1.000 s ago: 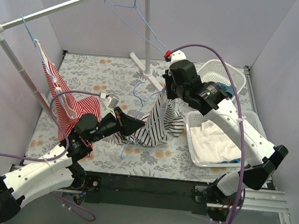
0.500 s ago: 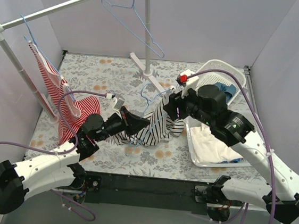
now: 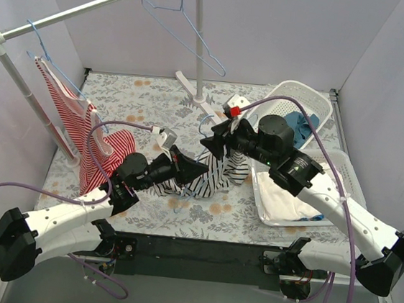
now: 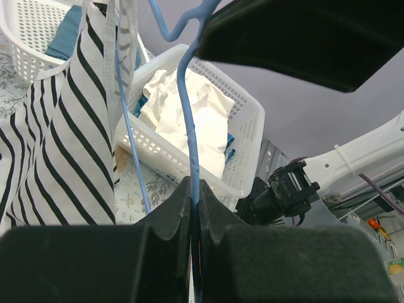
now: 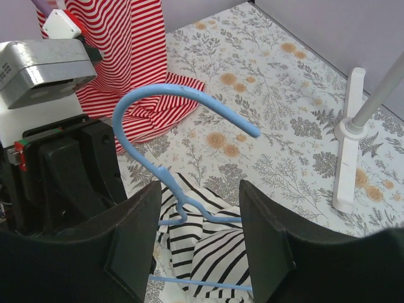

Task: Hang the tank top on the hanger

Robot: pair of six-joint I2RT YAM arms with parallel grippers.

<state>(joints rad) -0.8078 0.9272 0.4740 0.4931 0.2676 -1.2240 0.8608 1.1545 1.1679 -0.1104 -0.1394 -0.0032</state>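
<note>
Right of the tank top (image 3: 211, 178), the near basket (image 4: 165, 153) holds white cloth (image 4: 189, 117).

Centre jammed: both arms meet over tank top (image 3: 214, 176), white baskets (image 3: 323, 103) wall off right, rail stand (image 3: 199, 95) behind; back-left surface (image 3: 132, 93) passable.

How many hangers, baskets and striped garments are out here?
Hangers: 3
Baskets: 2
Striped garments: 2
Total: 7
</note>
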